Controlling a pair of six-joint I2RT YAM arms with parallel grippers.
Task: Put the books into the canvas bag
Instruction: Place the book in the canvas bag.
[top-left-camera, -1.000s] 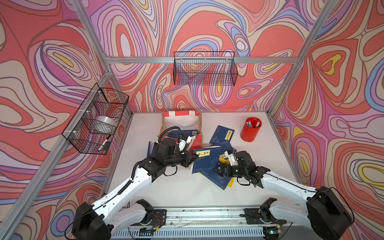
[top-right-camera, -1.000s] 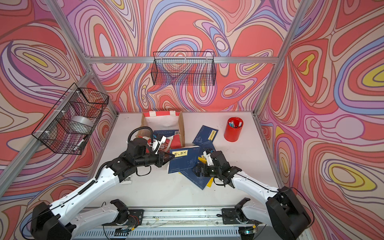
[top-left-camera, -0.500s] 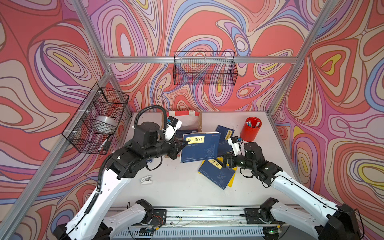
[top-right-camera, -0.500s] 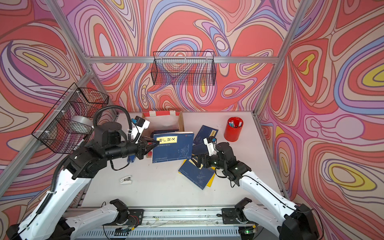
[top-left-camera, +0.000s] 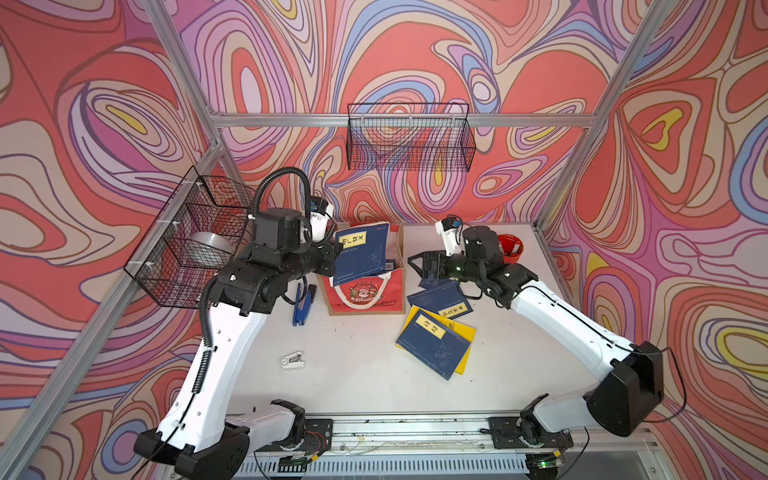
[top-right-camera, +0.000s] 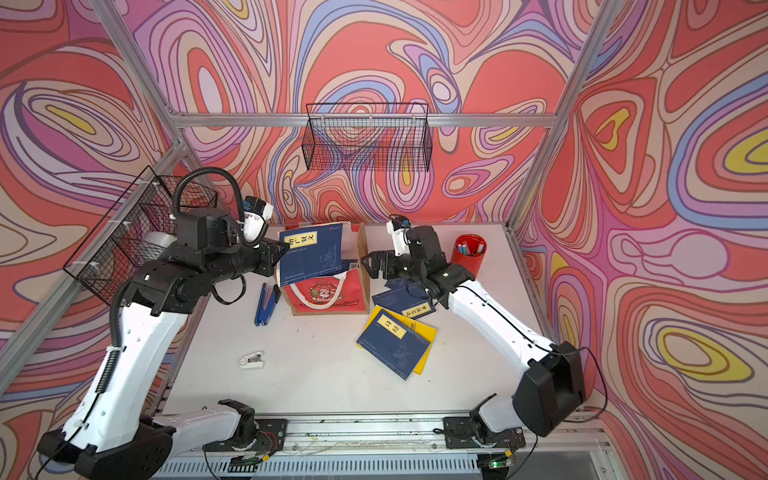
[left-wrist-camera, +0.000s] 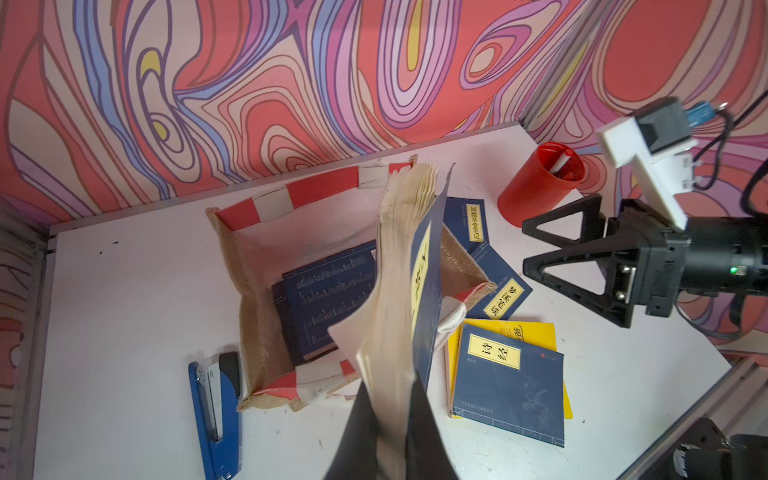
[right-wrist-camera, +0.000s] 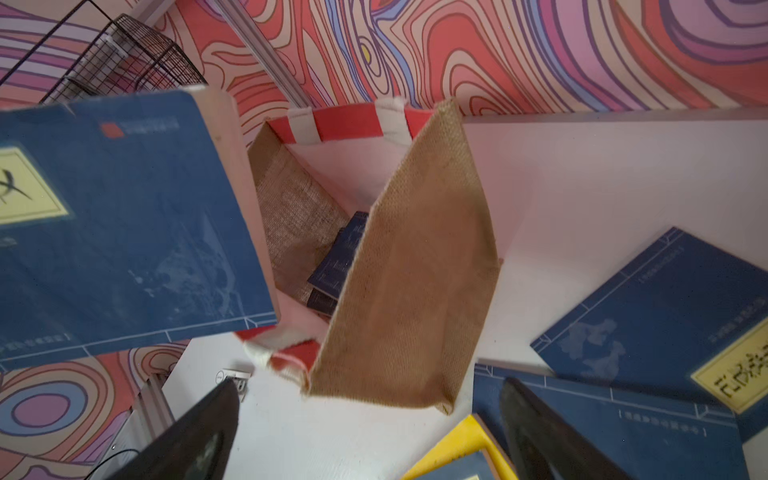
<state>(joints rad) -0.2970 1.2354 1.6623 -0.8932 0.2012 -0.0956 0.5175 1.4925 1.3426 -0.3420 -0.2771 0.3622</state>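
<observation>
My left gripper (top-left-camera: 332, 258) is shut on the edge of a navy book (top-left-camera: 361, 253) with a yellow label, holding it upright over the open mouth of the canvas bag (top-left-camera: 365, 296). In the left wrist view the held book (left-wrist-camera: 419, 291) fans its pages above the striped rim (left-wrist-camera: 316, 195), and two navy books (left-wrist-camera: 328, 295) lie inside. More books (top-left-camera: 434, 343) (top-left-camera: 440, 301) lie on the table right of the bag. My right gripper (top-left-camera: 419, 266) hangs open beside the bag's right jute side (right-wrist-camera: 415, 270), holding nothing.
A red pen cup (top-left-camera: 509, 249) stands behind my right wrist. A blue stapler (top-left-camera: 300, 305) lies left of the bag, and a small white staple remover (top-left-camera: 292, 360) lies nearer the front. Wire baskets hang on the back wall (top-left-camera: 409, 137) and left wall (top-left-camera: 195, 237).
My left arm has lifted the book off the table pile and carried it back over the bag, tipping it upright. My right gripper rose from the pile toward the bag's right side.
</observation>
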